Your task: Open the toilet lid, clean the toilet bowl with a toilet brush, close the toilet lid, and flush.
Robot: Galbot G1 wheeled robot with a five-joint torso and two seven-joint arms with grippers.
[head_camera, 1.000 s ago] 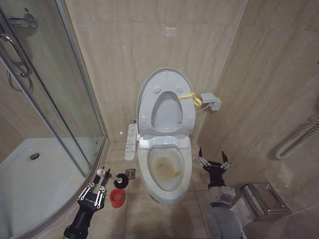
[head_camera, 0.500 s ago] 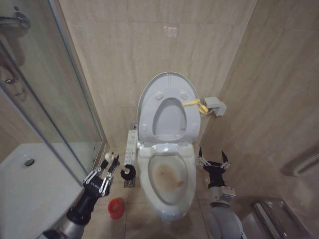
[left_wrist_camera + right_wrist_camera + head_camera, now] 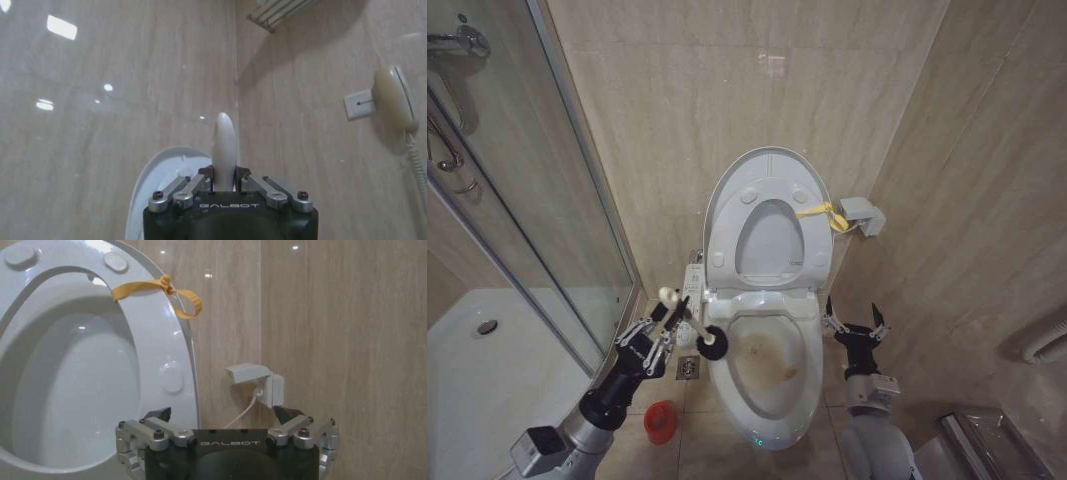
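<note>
1. We see the toilet lid (image 3: 767,215) already raised and leaning back against the wall, the seat up with it and tied by a yellow strap (image 3: 824,212); the toilet bowl (image 3: 762,365) lies open below, brown stains on its floor.

2. Our left gripper (image 3: 670,328) is clamped on the white handle of the toilet brush (image 3: 695,325); the handle slants across the jaws, and the dark bristle head hangs at the bowl's left rim, just over the edge. In the left wrist view the handle stands up between the closed fingers (image 3: 200,178).

3. The red holder cup (image 3: 659,421) sits on the floor below, well apart from the brush.

4. Our right gripper (image 3: 853,327) waits beside the bowl's right side, its fingers spread wide and holding nothing.

5. We judge the scrubbing about to begin. To do it well, we would carry the head inward and down onto the stained patch, keep the handle clear of the rim, and press lightly so the thin handle does not twist in the grip.
</note>
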